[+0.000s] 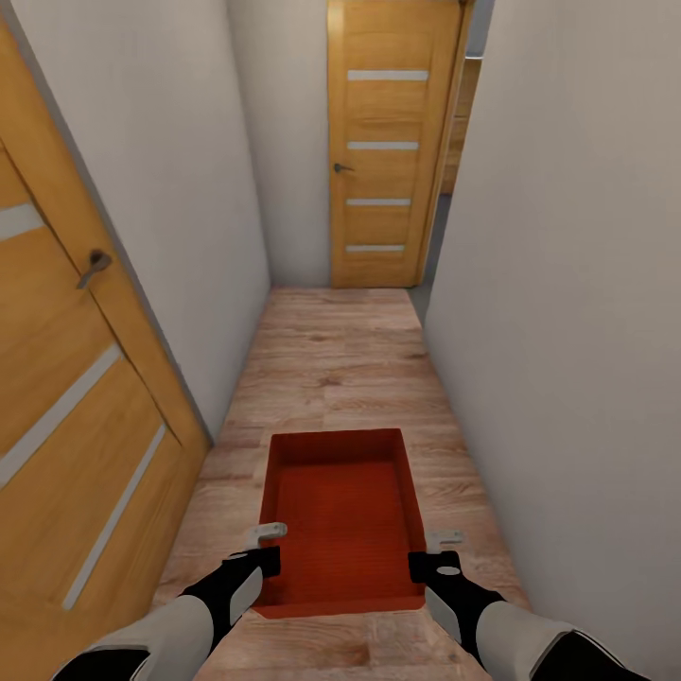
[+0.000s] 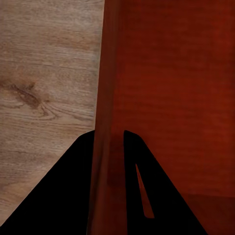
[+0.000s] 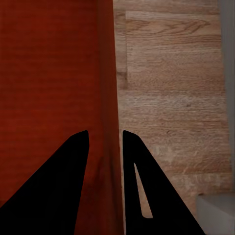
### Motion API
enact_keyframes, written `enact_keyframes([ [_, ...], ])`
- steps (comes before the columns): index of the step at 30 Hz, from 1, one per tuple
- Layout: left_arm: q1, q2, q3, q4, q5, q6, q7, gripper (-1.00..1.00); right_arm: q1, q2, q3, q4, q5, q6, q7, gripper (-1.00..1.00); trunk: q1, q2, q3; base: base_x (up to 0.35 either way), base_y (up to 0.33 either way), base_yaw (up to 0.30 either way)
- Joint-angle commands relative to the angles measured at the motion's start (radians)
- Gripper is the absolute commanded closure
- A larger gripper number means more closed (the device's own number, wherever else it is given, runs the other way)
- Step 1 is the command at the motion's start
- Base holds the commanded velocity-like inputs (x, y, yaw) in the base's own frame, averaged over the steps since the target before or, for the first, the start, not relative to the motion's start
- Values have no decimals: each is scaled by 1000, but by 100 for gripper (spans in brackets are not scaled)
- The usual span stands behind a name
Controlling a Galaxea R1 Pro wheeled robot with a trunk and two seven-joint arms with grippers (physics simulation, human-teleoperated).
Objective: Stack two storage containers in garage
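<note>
One orange-red bin (image 1: 342,515) is held level between the two grippers above the plank floor (image 1: 331,359): the left gripper (image 2: 108,142) is closed over its left wall and the right gripper (image 3: 105,142) over its right wall, each with one finger inside and one outside. Ahead of the jaws runs a narrow corridor between two white walls (image 1: 567,284), floor bare, with little side margin. Two wooden doors are counted, one (image 1: 66,416) close beside the left gripper and one (image 1: 383,151) at the far end, with a gap to its right.

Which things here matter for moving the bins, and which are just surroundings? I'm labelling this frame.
Part of the job:
- storage container, carried
- left gripper, clamped on its left wall
- right gripper, clamped on its right wall

Just surroundings:
- wood-plank floor
- door ahead
- door on the left
- white walls
</note>
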Motion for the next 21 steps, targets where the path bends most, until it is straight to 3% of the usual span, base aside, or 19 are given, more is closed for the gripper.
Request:
enact_keyframes([
  [1,1,36,-39,5,34,5,5,100,-1,-6,-26,-4,5,-21,41,100,1,-1,-1,321,0,0],
  [21,1,36,-39,5,34,5,5,100,-1,-5,-26,-4,5,-22,41,100,1,-1,-1,321,0,0],
])
